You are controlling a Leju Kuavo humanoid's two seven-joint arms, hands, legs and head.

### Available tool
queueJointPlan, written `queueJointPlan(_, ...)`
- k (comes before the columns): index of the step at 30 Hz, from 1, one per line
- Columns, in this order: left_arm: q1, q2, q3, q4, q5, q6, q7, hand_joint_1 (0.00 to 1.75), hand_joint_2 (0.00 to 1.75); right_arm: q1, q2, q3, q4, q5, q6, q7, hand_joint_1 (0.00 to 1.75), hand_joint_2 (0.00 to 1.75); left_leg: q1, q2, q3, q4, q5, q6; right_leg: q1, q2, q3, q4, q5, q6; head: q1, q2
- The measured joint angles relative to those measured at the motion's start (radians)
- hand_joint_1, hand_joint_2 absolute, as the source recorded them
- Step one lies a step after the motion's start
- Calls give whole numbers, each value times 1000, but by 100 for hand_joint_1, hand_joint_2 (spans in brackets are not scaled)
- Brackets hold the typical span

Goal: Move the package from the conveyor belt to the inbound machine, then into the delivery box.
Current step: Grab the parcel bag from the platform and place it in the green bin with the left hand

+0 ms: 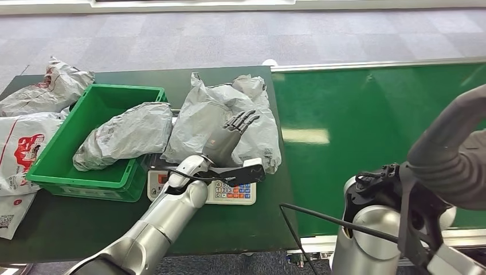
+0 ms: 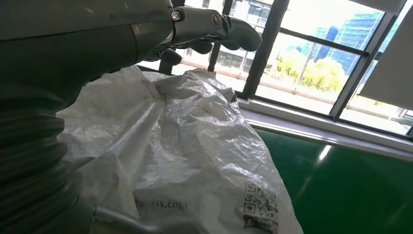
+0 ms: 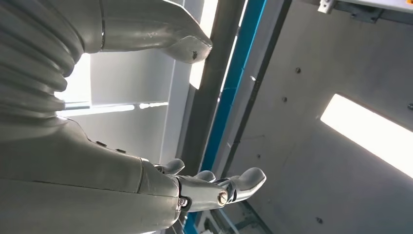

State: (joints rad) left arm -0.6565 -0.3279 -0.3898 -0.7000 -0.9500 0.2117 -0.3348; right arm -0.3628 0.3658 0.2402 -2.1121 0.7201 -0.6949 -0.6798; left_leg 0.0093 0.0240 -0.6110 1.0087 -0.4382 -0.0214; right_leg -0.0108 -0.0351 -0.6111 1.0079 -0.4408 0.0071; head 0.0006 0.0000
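Closest to you, the right arm's dark wrist housing and silver elbow sit raised in the head view's lower right corner; its right robot hand (image 3: 214,187) points up at the ceiling, fingers loosely extended and holding nothing. Your left robot hand (image 1: 234,130) is the working one: its fingers are stretched out and spread, lying over the grey package (image 1: 226,117) without any grip on it, thumb low beside the crumpled plastic in the left wrist view. That package rests on the inbound machine (image 1: 202,186), a white scale with a coloured keypad, just beside the green conveyor belt (image 1: 367,143). Left of it, the green delivery box (image 1: 63,166) already holds another grey bag (image 1: 126,134), with more parcels (image 1: 34,114) lying beyond on the table (image 1: 86,220). To do this well, you probably should close around a bunched fold rather than the flat film, lift clear of the box's rim, and release over its free end.
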Motion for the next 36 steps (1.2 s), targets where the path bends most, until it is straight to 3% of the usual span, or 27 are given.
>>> queueJointPlan(6, -6, -4, -19, 72, -27, -47, 3, 0, 175, -2, 0, 4, 23, -24, 0, -15, 0, 175, 0, 0, 0, 0, 0, 0, 0, 0, 0, 0, 0, 0, 0, 0)
queueJointPlan(23, -10, -4, -28, 147, -42, -50, -4, 7, 175, -2, 0, 15, 47, -26, 0, -15, 0, 175, 0, 0, 0, 0, 0, 0, 0, 0, 0, 0, 0, 0, 0, 0)
queueJointPlan(27, -11, -4, -28, 149, -42, -50, -4, 175, 175, -2, 0, 16, 50, -26, 0, -15, 0, 175, 0, 0, 0, 0, 0, 0, 0, 0, 0, 0, 0, 0, 0, 0)
queueJointPlan(36, -13, -4, -28, 149, -41, -44, -8, 175, 175, -2, 0, 16, 56, -32, 0, -15, 0, 175, 0, 0, 0, 0, 0, 0, 0, 0, 0, 0, 0, 0, 0, 0)
